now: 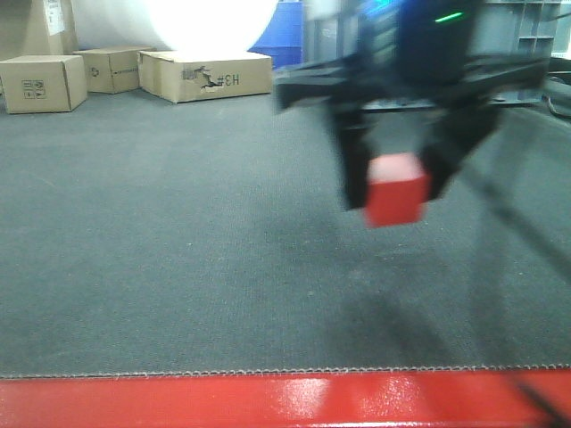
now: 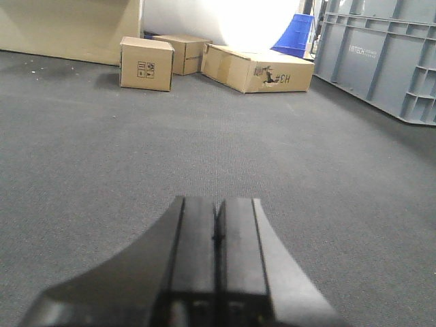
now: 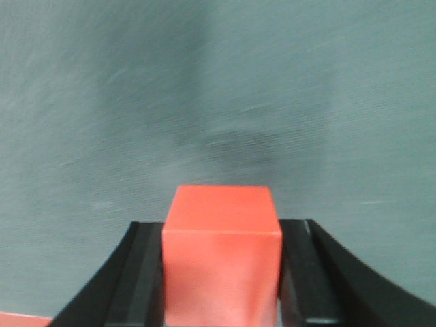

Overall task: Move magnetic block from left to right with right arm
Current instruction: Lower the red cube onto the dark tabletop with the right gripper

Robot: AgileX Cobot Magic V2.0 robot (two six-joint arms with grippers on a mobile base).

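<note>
The magnetic block (image 1: 396, 189) is a small red cube hanging above the grey mat, right of centre in the front view. My right gripper (image 1: 398, 183) is shut on it, one dark finger on each side under the wide black crossbar. The right wrist view shows the same block (image 3: 222, 253) clamped between both black fingers (image 3: 139, 279), with blurred grey mat below. In the left wrist view my left gripper (image 2: 217, 235) is shut with nothing in it, held level well above the mat.
A glossy red table edge (image 1: 268, 401) runs along the front of the grey mat (image 1: 178, 250). Cardboard boxes (image 1: 207, 74) stand at the far left back. A grey plastic crate (image 2: 381, 54) and a blue bin (image 2: 294, 35) stand at the back right.
</note>
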